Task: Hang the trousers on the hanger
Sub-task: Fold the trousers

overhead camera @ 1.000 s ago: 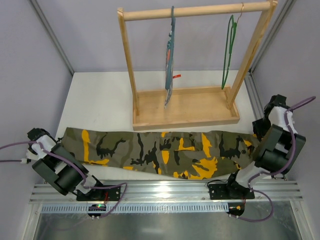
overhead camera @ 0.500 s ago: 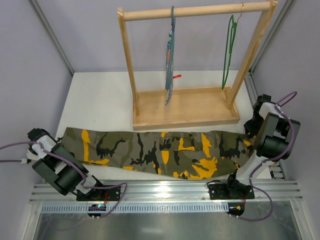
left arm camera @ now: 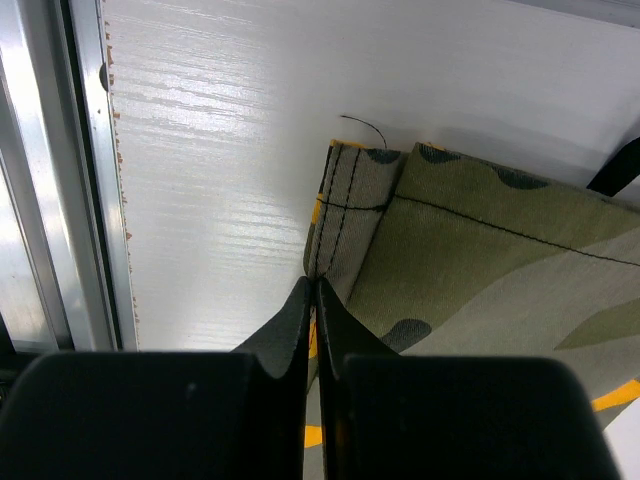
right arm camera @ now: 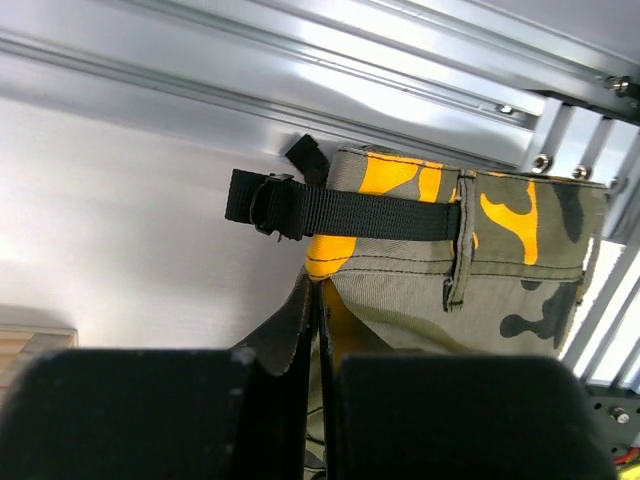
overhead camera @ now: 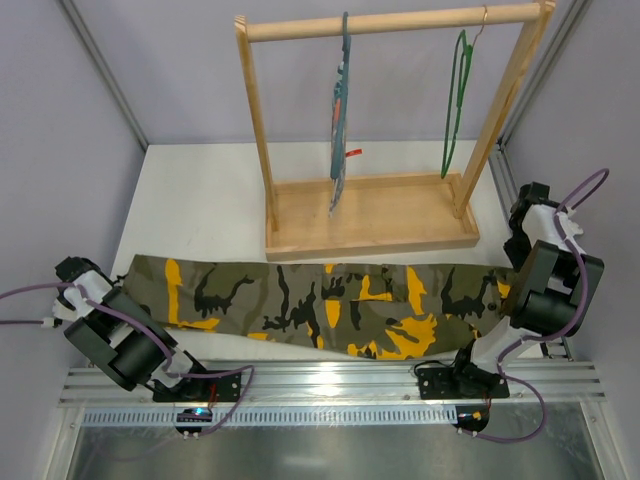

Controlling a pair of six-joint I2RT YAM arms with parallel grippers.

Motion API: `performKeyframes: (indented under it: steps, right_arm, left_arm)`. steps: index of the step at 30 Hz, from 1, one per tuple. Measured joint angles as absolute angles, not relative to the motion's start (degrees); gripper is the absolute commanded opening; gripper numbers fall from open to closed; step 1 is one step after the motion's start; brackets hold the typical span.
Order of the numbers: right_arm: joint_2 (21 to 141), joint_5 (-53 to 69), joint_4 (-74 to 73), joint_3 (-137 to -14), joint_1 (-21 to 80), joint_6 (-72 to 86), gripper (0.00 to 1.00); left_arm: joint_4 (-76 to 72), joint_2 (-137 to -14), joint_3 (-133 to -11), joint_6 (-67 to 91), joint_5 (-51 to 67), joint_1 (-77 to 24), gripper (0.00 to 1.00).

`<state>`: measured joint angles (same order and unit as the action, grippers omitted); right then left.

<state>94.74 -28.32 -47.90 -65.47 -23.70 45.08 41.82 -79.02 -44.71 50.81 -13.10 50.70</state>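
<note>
The camouflage trousers (overhead camera: 320,305) lie stretched flat across the table in front of the rack. Their leg hem (left arm camera: 345,205) is at the left and their waistband (right arm camera: 470,260), with its black strap, is at the right. My left gripper (left arm camera: 315,290) is shut on the hem edge. My right gripper (right arm camera: 320,290) is shut on the waistband edge, low at the table's right side (overhead camera: 518,262). The thin green hanger (overhead camera: 455,105) hangs empty from the right end of the wooden bar, apart from both grippers.
A wooden rack (overhead camera: 370,215) stands behind the trousers, its base tray just beyond them. A striped cloth on a blue-grey hanger (overhead camera: 340,120) hangs mid-bar. Aluminium rails (overhead camera: 330,380) run along the near edge, and grey walls close both sides.
My right gripper has closed on the waistband and shifted slightly, drawing the waist end a little to the right. The left gripper and hem have not moved.
</note>
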Motion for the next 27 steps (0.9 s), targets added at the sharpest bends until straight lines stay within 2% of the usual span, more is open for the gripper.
performKeyframes:
  steps: [10,13,14,15,16,18,21,27]
  right_arm:
    - [96.77,-30.48,-48.99,-67.09,-23.75,44.95,0.04]
    - [97.91,-29.43,-47.83,-67.11,-23.77,43.83,0.12]
    - [98.1,-28.93,-47.4,-67.11,-23.81,43.42,0.17]
    - [98.13,-28.29,-46.76,-67.09,-23.86,42.94,0.25]
    - [98.1,-27.81,-46.26,-67.11,-23.86,42.5,0.28]
    - [97.82,-26.72,-44.99,-67.11,-23.83,41.28,0.31]
    - [95.83,-25.12,-43.83,-67.11,-23.46,39.66,0.34]
    - [87.61,-21.5,-42.61,-66.48,-20.58,37.08,0.34]
  left_arm:
    - [41.8,-79.02,-44.71,50.74,-12.95,50.7,0.01]
    - [41.52,-79.02,-44.71,50.57,-12.16,50.72,0.0]
    - [41.32,-79.02,-44.71,50.52,-11.77,50.72,0.02]
    - [41.19,-79.0,-44.71,50.48,-11.49,50.72,0.11]
    - [41.1,-78.98,-44.71,50.28,-11.25,50.72,0.16]
    - [40.73,-78.7,-44.71,50.22,-10.81,50.76,0.28]
    - [40.66,-76.51,-44.77,50.09,-10.5,50.76,0.38]
    - [40.27,-70.76,-44.84,50.59,-9.93,50.78,0.43]
